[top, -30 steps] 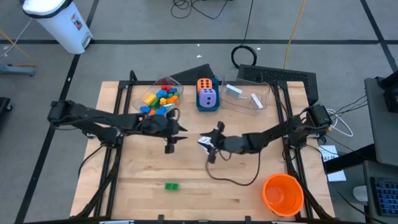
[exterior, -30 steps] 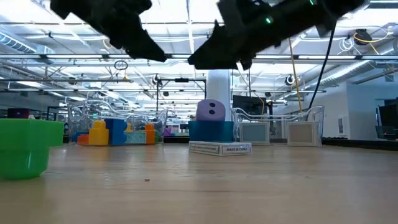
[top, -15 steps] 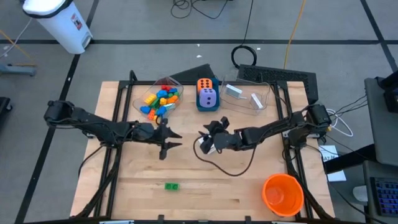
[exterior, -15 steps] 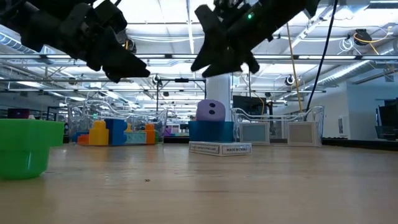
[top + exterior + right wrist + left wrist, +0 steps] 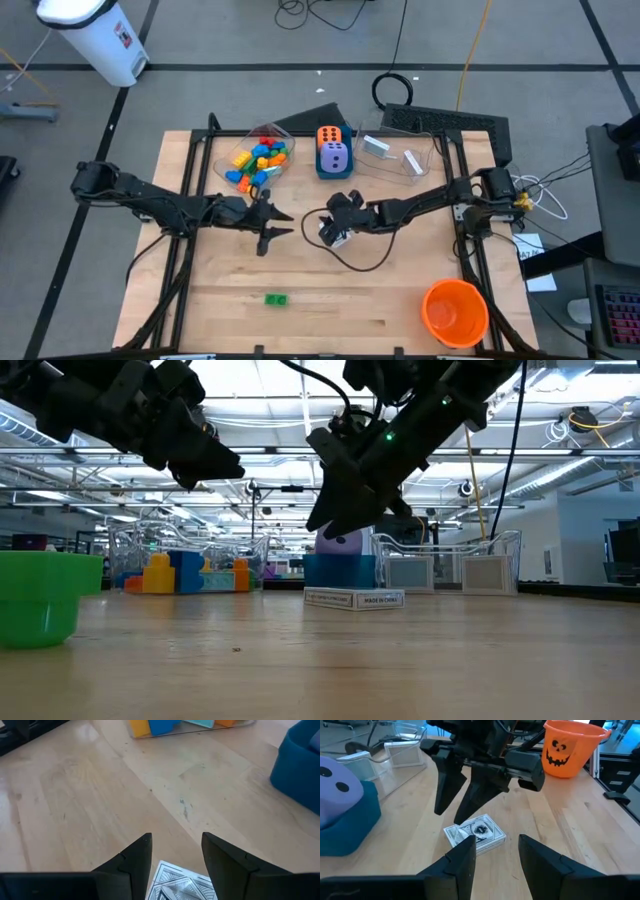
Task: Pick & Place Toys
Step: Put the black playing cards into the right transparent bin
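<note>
Near the middle of the wooden bench [image 5: 230, 290] we find both end effectors facing each other, both raised clear of the surface as the low view shows. The right end effector [image 5: 333, 222] hangs over a small white picture card [image 5: 475, 834] that lies flat on the wood; in its own wrist view the card's patterned edge sits just below the gap between its two dark fingers [image 5: 135, 857], which stand apart and clamp nothing. The left end effector [image 5: 272, 222] hovers a little way off toward the left arm's side, its fingers [image 5: 462, 860] likewise parted with nothing between them, and its camera looks across the card at the right arm.

Along the far edge of the bench we see a clear tub [image 5: 225, 150] heaped with coloured building bricks [image 5: 258, 160], then a blue box [image 5: 322, 172] carrying an orange die [image 5: 329, 135] and a purple die [image 5: 335, 157], then a second clear tub [image 5: 430, 160] with more white cards [image 5: 376, 147] inside. One green brick [image 5: 276, 299] lies alone near the front edge, well apart from both arms. An orange cup [image 5: 455, 312] with a pumpkin face stands at the front right corner.
</note>
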`<state>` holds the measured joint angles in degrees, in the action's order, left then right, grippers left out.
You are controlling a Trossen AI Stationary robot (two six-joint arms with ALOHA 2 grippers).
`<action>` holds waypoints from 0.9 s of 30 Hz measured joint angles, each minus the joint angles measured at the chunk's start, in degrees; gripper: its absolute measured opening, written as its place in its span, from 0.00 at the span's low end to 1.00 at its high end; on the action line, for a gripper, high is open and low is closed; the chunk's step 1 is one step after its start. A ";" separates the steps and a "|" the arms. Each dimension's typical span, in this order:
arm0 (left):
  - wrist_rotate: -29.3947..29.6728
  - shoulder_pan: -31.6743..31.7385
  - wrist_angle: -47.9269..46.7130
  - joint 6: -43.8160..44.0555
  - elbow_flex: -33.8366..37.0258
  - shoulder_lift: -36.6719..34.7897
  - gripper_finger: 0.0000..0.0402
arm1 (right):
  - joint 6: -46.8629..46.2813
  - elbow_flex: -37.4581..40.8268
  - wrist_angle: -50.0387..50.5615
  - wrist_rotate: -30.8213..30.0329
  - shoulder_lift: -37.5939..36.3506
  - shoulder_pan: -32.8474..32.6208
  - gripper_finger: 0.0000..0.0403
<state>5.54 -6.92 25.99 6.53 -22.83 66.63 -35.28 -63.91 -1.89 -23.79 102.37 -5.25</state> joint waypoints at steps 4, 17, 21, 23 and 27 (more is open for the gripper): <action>0.00 0.00 -0.45 -0.17 0.00 0.00 0.38 | 0.00 0.01 -0.03 -0.07 0.00 0.02 0.41; 0.00 0.00 -0.87 -0.18 0.00 0.00 0.38 | 2.13 1.28 -0.13 7.60 0.00 -0.13 0.41; 0.00 0.00 -0.88 -0.23 0.00 0.00 0.38 | 1.53 2.80 -0.48 7.43 0.00 -0.12 0.41; 0.00 0.00 -0.89 -0.23 0.00 0.00 0.38 | 1.49 3.93 -2.09 7.40 0.00 -0.09 0.41; 0.00 0.00 -0.95 -0.16 0.00 0.00 0.38 | 0.65 6.93 -7.73 7.56 0.00 -0.25 0.42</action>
<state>5.54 -6.92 25.04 6.37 -22.83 66.63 -34.63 -56.98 -9.62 -16.23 102.37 -5.50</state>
